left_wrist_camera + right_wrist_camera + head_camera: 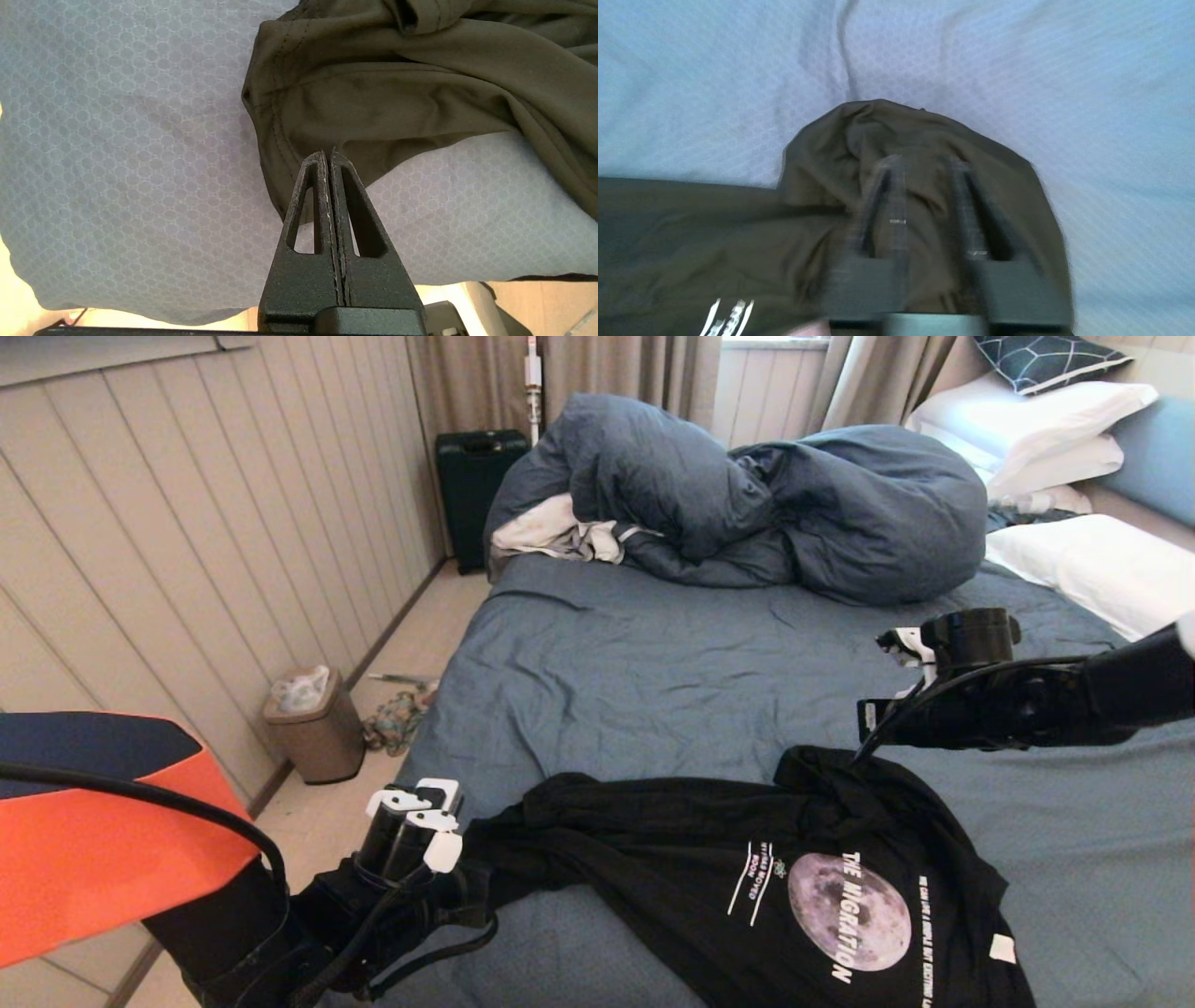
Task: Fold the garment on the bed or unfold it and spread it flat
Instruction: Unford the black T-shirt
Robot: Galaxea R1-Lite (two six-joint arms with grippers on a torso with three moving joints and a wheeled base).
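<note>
Black jersey, the garment (pixel 747 877) is lying across the near part of the bed (pixel 653 681), print side up, on the slate-blue sheet. We are reading its long axis as running across the bed from the robot's left to its right: a bunched, rope-like part is trailing toward the left edge of the mattress, while the printed body with the moon is spreading out on the right.

We are seeing the left gripper (pixel 327 156) with its jaws pressed together. In the left wrist view its tips are sitting right at the folded hem of the cloth; whether any fabric is pinched between them we cannot tell. In the head view it is sitting low at the bed's left edge, at the bunched end.

The right gripper (pixel 924 182) is hovering over a rounded hump of fabric at the garment's far edge, on the right half. Its jaws are standing a narrow way apart, one on each side of the hump's crest, and we are not seeing a firm hold on it; the view is smeared.

We are judging that the coming move turns on this: the hump is lying directly beneath the right gripper's jaws, so the right arm is the nearer one for that far edge.

The heaped duvet (pixel 747 504) is sitting well apart, up the bed.
</note>
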